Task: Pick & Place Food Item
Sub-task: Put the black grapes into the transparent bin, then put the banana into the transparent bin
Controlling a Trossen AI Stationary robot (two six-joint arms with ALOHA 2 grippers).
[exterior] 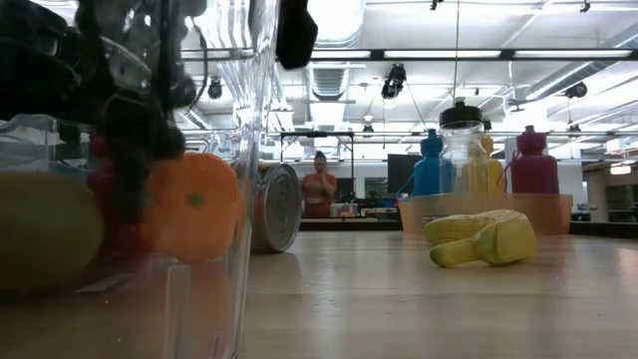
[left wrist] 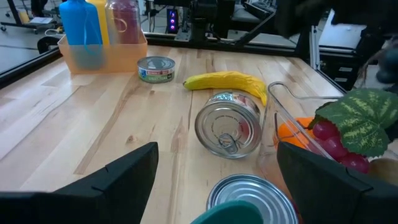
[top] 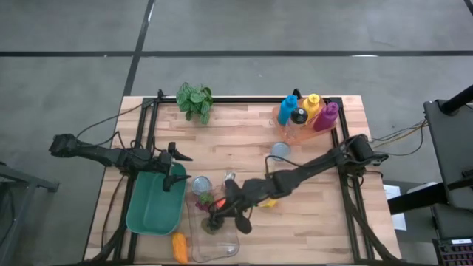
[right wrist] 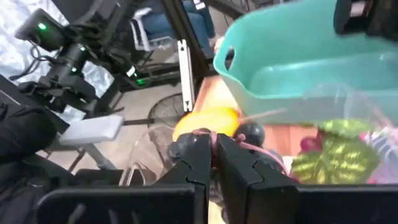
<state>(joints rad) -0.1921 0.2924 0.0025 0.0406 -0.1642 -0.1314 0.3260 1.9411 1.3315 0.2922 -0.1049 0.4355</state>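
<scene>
Purple grapes (right wrist: 261, 149) stem pinched in right gripper (right wrist: 214, 152), hanging down into clear container (top: 214, 240).

High cam overhead, whole worktop (top: 310, 222); low cam at surface lvl; both share clear container (top: 214, 240), banana (exterior: 481, 239).

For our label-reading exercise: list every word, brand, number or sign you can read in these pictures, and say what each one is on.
No text can be read in any view.
small flat can: green and red label, print too blurred to read.
pink bottle: pale ring-shaped mark, no letters legible.
lying can: bare metal end, no print visible.
</scene>
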